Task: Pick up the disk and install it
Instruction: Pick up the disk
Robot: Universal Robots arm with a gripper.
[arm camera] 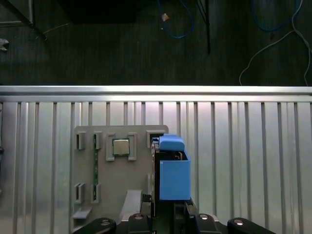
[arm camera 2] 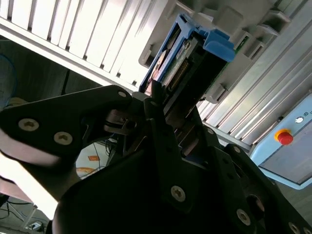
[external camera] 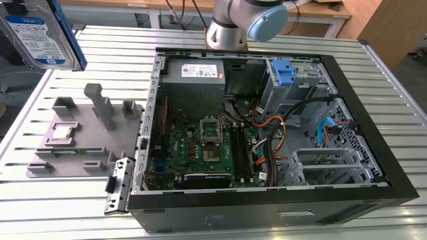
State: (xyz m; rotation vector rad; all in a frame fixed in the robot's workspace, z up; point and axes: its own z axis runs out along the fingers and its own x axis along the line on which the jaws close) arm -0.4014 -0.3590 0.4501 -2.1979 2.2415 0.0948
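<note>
Slatted metal table [external camera: 383, 95] carries an open computer case [external camera: 267, 212] and, toward the exterior view's left, a grey fixture tray [external camera: 73, 152] with a small square chip [external camera: 61, 131] seated in it. I have the disk [external camera: 37, 35] lifted clear of the table at the exterior view's upper left, well apart from the case. It hangs on edge, label facing the camera. In the second wrist view my claw [arm camera 2: 170, 109] is closed on the disk's near end, with black fingers [arm camera 2: 155, 100] pressed against both flat sides and the blue carrier tabs pointing away. In the first wrist view the disk [arm camera: 174, 173] sits over the tray's [arm camera: 112, 187] side, just beside the chip [arm camera: 121, 147]. A blue bracket [external camera: 283, 72] stands inside the case, near the arm [external camera: 243, 22].
</note>
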